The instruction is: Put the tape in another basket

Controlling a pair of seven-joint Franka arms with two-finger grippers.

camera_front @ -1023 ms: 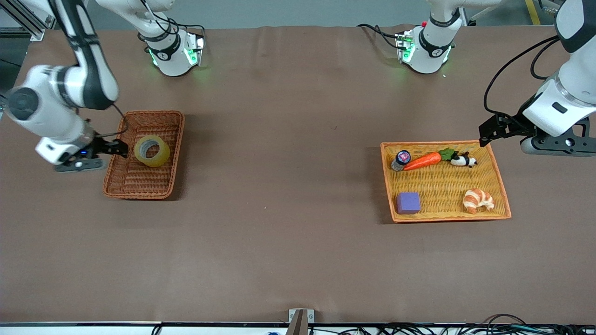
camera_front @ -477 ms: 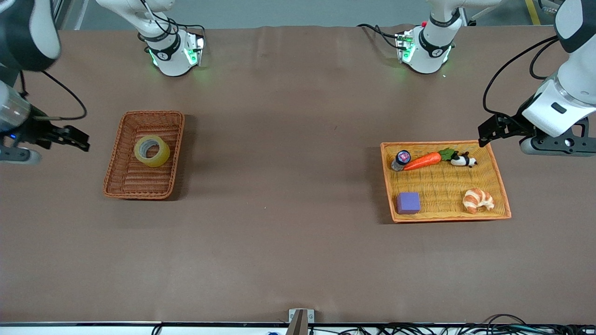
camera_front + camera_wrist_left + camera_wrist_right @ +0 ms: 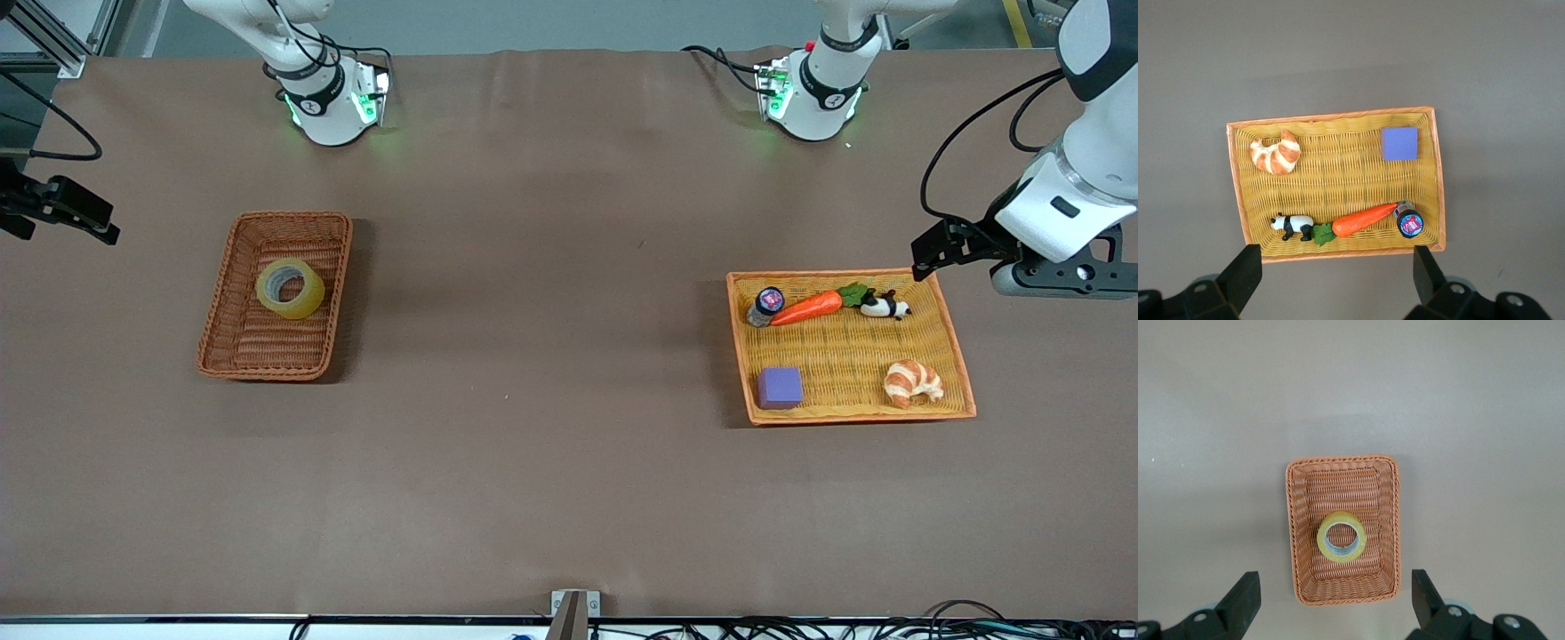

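Two baskets on the worktop (image 3: pixel 551 462). Tape (image 3: pixel 290 288) lies flat in the reddish-brown basket (image 3: pixel 233 267) at the right arm's end, sitting toward the half of the basket farther from the front camera, not held by anything. Right pincer (image 3: pixel 84 215) is up in the air above that end of the worktop, clear of the basket, fingers (image 3: pixel 1241 600) spread wide, nothing between them. Left pincer (image 3: pixel 927 252) hangs over the corner of the flat orange-yellow tray (image 3: pixel 858 414) at the left arm's end, fingers (image 3: pixel 1245 272) also wide apart and empty. Tray holds a croissant (image 3: pixel 913 382), a purple block (image 3: pixel 780 388), a carrot (image 3: pixel 811 306), a panda figure (image 3: pixel 884 307) and a small bottle (image 3: pixel 765 305). Carrot lies between bottle and panda.
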